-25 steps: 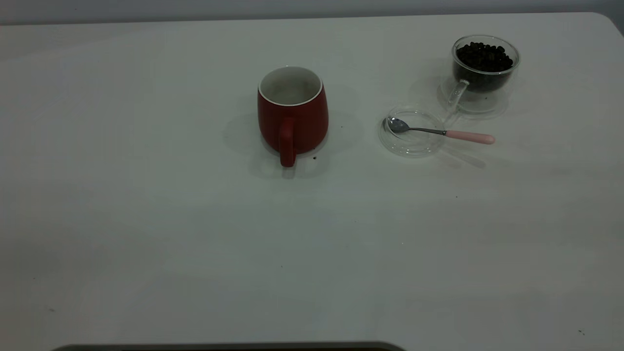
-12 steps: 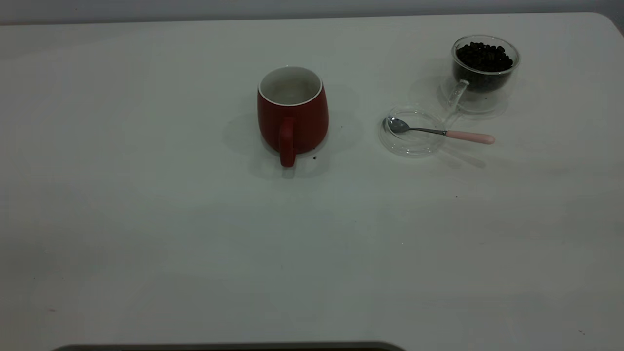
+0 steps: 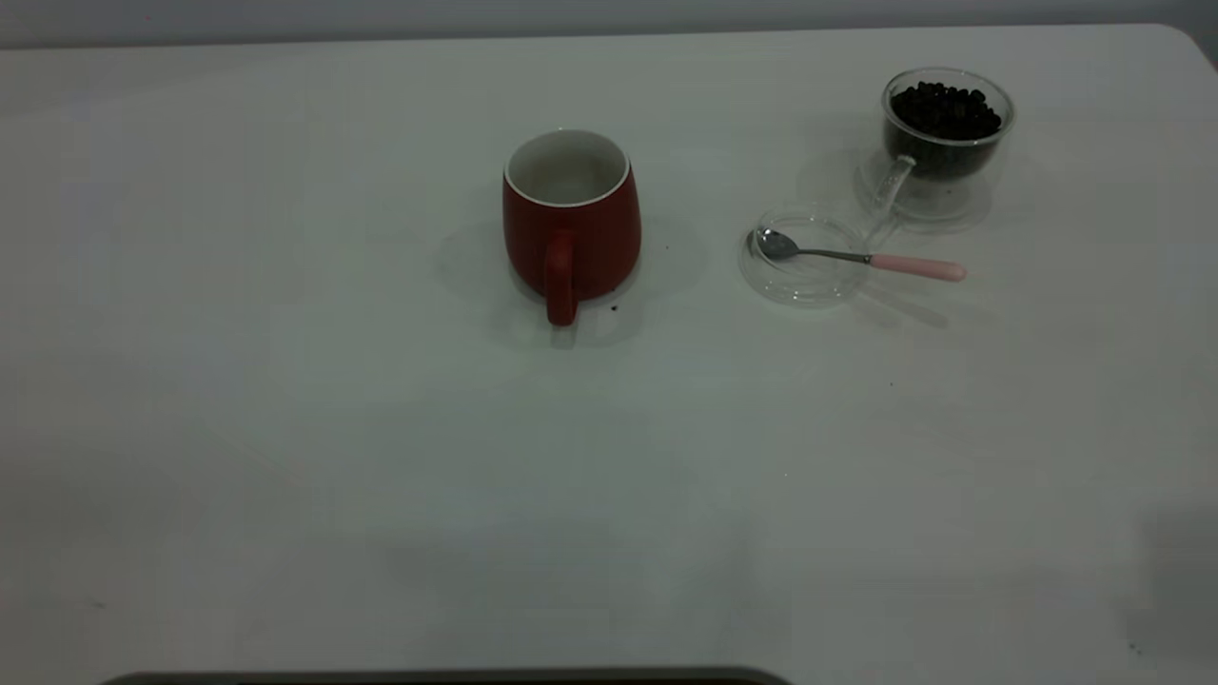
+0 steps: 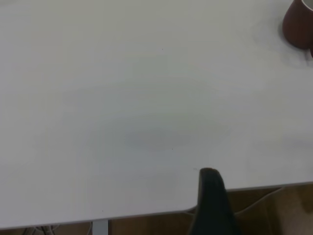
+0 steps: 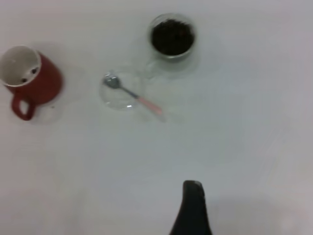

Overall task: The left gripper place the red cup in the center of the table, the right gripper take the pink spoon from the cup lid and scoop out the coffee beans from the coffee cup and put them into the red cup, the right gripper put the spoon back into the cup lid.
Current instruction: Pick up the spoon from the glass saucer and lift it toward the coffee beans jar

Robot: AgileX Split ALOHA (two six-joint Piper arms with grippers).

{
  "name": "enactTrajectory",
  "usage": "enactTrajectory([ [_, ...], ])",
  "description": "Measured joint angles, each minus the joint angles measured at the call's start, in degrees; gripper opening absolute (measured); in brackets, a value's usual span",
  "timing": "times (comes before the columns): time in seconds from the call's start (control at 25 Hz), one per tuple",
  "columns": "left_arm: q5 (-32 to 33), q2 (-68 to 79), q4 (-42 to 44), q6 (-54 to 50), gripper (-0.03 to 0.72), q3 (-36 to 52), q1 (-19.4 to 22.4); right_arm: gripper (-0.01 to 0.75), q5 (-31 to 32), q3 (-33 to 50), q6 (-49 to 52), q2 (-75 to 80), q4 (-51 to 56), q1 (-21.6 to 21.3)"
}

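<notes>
The red mug (image 3: 571, 224) stands mid-bench (image 3: 285, 428); the pink-handled spoon (image 3: 861, 257) lies across the glass lid (image 3: 801, 285). Bring the right pincer (image 5: 191, 208) (grip state unclear) down onto the pink handle, clear of the glass.

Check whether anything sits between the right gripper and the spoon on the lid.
Nothing visible does. In the right wrist view only bare table lies between the right gripper and the spoon, whose bowl rests on the lid. The coffee cup stands beyond the spoon, the red cup off to one side.
</notes>
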Motion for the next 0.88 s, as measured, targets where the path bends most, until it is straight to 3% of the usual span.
enactTrajectory([
  [0.4, 0.00, 0.00, 0.00, -0.14, 0.569, 0.00, 0.00, 0.686, -2.47, -9.53, -7.32, 34.34, 15.75, -1.18],
  [0.68, 0.00, 0.00, 0.00, -0.09, 0.569, 0.00, 0.00, 0.686, -3.55, -9.53, -17.84, 46.18, 28.58, -7.09],
  [0.88, 0.00, 0.00, 0.00, -0.09, 0.569, 0.00, 0.00, 0.686, -11.47, -5.11, -22.99, 49.55, 37.74, -7.32],
])
